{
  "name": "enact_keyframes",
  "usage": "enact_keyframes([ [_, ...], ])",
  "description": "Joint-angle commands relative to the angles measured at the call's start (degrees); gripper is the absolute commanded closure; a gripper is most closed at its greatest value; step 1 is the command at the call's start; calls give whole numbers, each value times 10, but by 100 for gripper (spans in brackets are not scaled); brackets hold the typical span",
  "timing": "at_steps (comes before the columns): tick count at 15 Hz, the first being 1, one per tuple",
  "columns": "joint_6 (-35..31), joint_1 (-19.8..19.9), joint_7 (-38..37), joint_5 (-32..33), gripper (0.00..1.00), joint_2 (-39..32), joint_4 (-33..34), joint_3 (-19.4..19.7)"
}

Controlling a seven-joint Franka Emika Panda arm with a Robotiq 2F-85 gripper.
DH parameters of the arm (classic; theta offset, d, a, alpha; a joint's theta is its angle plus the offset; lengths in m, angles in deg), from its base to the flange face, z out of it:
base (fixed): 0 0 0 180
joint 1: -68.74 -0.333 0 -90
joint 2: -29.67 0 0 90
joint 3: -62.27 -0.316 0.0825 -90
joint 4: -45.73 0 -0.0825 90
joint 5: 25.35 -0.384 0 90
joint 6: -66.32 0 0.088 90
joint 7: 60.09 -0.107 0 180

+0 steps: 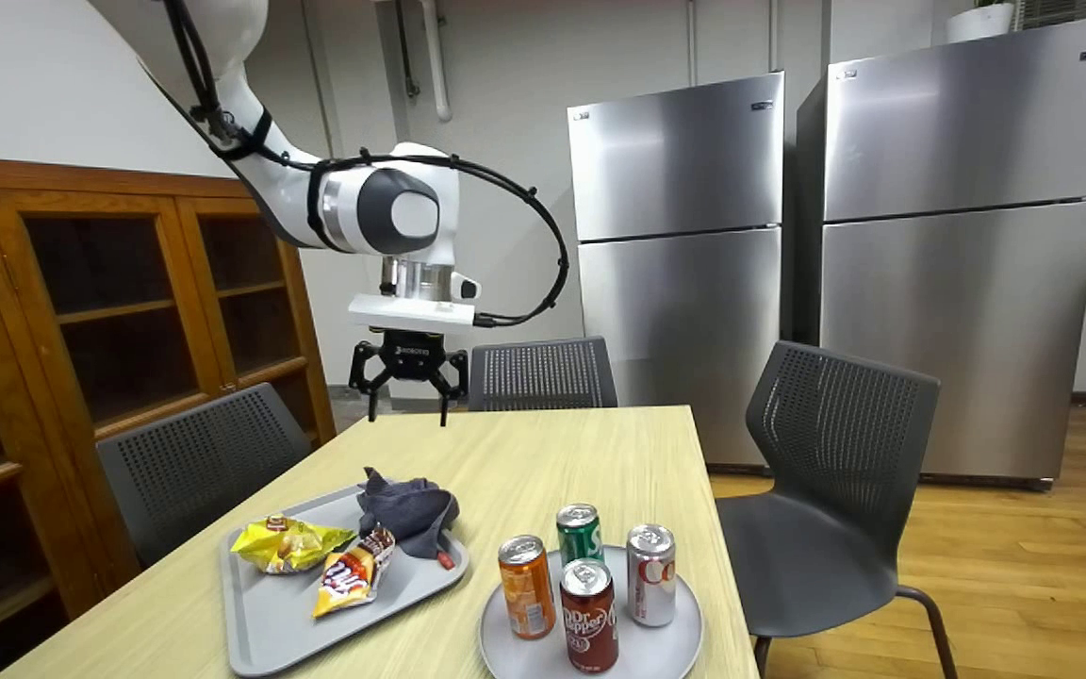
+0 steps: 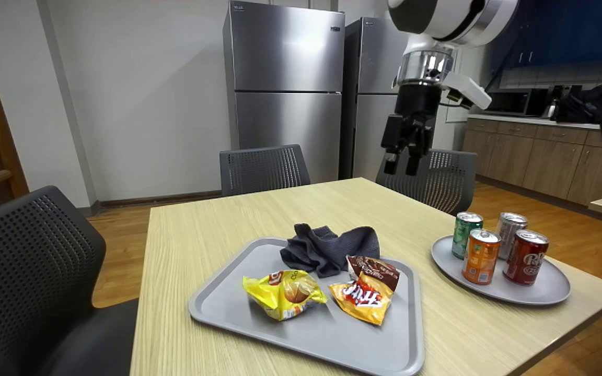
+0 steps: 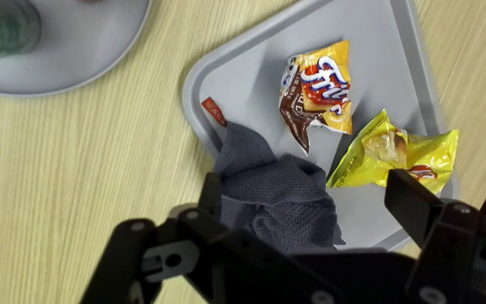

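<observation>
Hanging well above the level of the gray tray point(image 2: 332, 339), your gripper point(image 1: 408, 418) stands spread wide, and in the wrist view you see the dark cloth point(image 3: 276, 202) below it, partly hidden by the gripper's own parts. That cloth lies bunched on the tray and across its rim, with a red tag point(image 3: 214, 111) at a corner. Inside the tray, just beside the cloth, you have the orange-and-brown snack bag point(image 3: 319, 88) and the yellow chip bag point(image 3: 395, 154).

Near the tray, yet apart from it, you face a round plate point(image 1: 666, 651); on it, upright and close together, stand a green can point(image 1: 581, 536), an orange can point(image 1: 526, 589), a silver can point(image 1: 650, 577) and a dark red can point(image 1: 588, 618). They rise taller than the bags in the tray and make the main obstacle at its side. The pale table point(image 1: 600, 462) carries tray and plate alike.

Farther from the tray, around the table's edges, you get dark chairs point(image 1: 816, 566). Beyond them, past the tray, you find a glass-doored wooden cabinet point(image 1: 196, 292) and two steel refrigerators point(image 1: 680, 302). Also well away from the tray, you can make out a kitchen counter point(image 2: 552, 123) bearing a microwave point(image 2: 507, 103).
</observation>
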Motion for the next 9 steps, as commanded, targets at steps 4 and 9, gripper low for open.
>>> enact_keyframes([
  [4, -57, 2, -21, 25, 0, -92, 67, -57],
  [9, -97, -6, -63, 73, 0, -163, 123, -76],
])
